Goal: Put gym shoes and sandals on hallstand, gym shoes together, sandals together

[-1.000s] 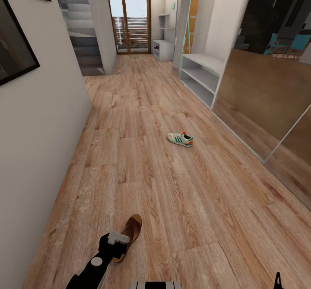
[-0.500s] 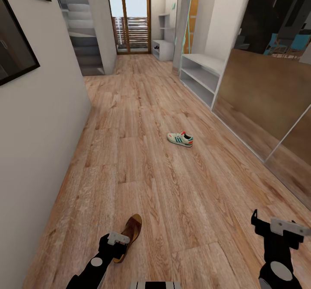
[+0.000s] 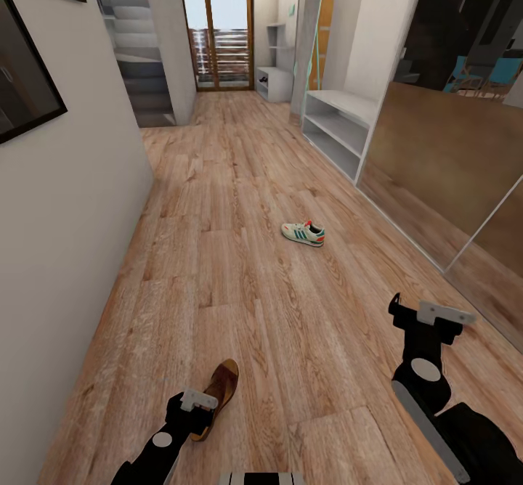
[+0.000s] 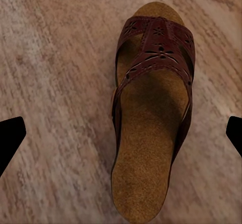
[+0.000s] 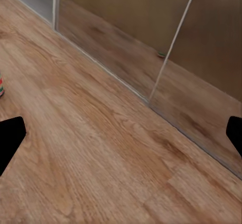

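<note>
From the head view, a single gym shoe [image 3: 303,233] lies on the corridor floor [image 3: 240,180] about midway down the hall, well apart from both arms. The hallstand [image 3: 338,128] stands against the right-hand wall farther on, its top and two shelf tiers pale grey, next to a large mirrored sliding panel [image 3: 450,180]. Near the bottom edge, the left gripper [image 3: 190,411] hangs over the heel end of a brown sandal [image 3: 221,390] that lies flat on the planks with its toe pointing away from the robot. The right gripper [image 3: 421,319] is raised over bare floor at the right, close to the mirrored panel; its jaw spread cannot be judged from here. In the left wrist view, the sandal [image 4: 151,118] sits sole-down between the two dark fingertips [image 4: 10,141], which stand wide apart at the frame's edges and do not touch it, so the jaws are spread. In the right wrist view, the fingertips [image 5: 11,141] are likewise far apart, holding nothing, above wood planks and the panel's bottom track [image 5: 126,85]
</note>
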